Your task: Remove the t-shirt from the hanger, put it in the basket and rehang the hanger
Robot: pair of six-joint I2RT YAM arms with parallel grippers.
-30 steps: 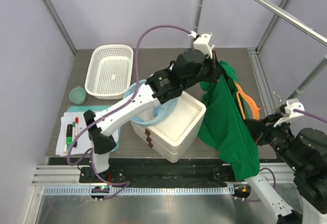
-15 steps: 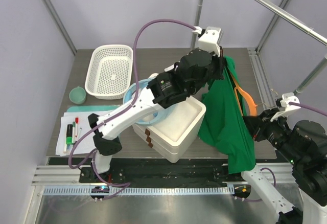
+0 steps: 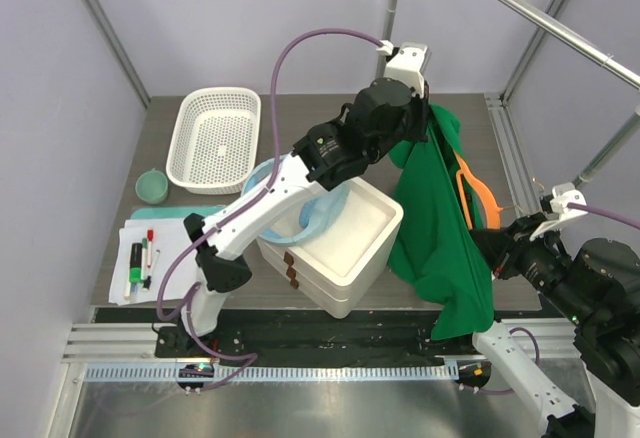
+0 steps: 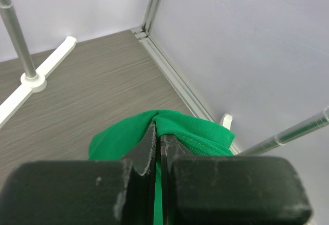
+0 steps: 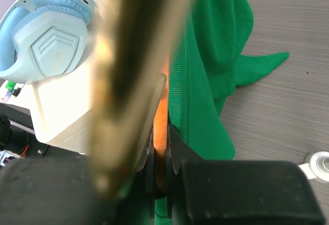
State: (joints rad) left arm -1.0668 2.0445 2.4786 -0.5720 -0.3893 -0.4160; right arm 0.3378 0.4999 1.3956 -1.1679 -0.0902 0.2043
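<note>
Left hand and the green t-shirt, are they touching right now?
Touching. In the left wrist view the left hand pinches a fold of the t-shirt, jaws closed on the cloth with no gap.

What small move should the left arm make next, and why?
Probably pull the left gripper a little to the left, away from the hanger. It is shut on a fold of the t-shirt, the right gripper clamps the hanger, and one hanger arm already shows bare.
</note>
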